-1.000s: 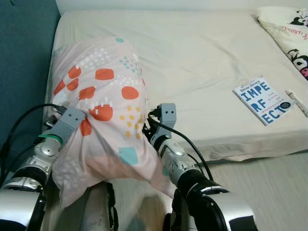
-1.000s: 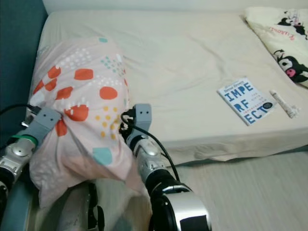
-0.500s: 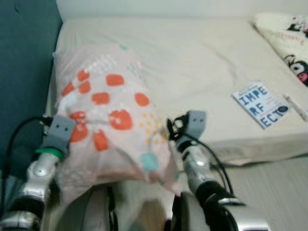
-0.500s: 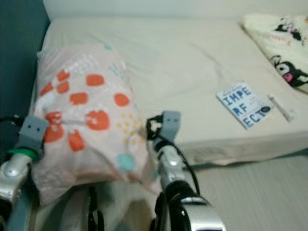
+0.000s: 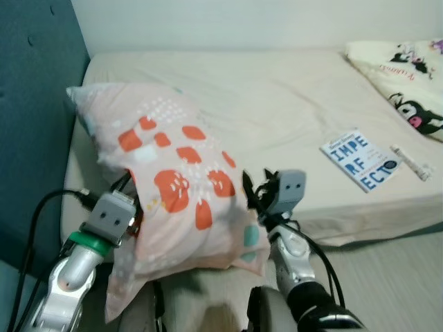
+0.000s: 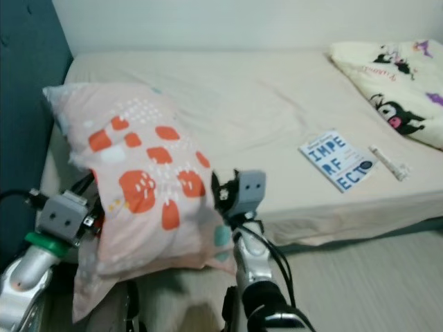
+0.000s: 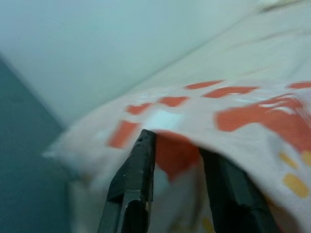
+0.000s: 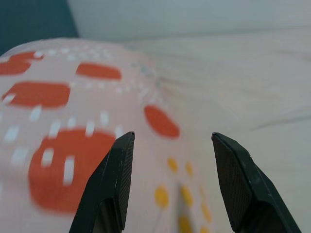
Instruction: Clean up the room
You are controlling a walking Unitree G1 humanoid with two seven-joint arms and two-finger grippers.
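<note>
A pale pink pillow (image 5: 173,180) with orange spots hangs above the left front corner of the bed (image 5: 277,90), tilted, its far corner raised. My left gripper (image 7: 177,143) is partly open under a fold of the pillow's cover at its lower left side. At the pillow's right edge my right gripper (image 5: 250,194) stands open; the spotted cover lies just ahead of its spread fingers (image 8: 116,170). I cannot tell whether they touch it.
A blue-lettered book (image 5: 360,159) and a small white tube (image 5: 410,162) lie near the bed's right front edge. A cream cartoon-print blanket (image 5: 405,62) sits at the back right. A teal padded wall (image 5: 34,104) runs along the left. Wooden floor (image 5: 394,277) shows at the front right.
The pillow has risen and swung out over the bed, its far end now lifted. Both arms have moved up and forward. The camera has tilted up too.
</note>
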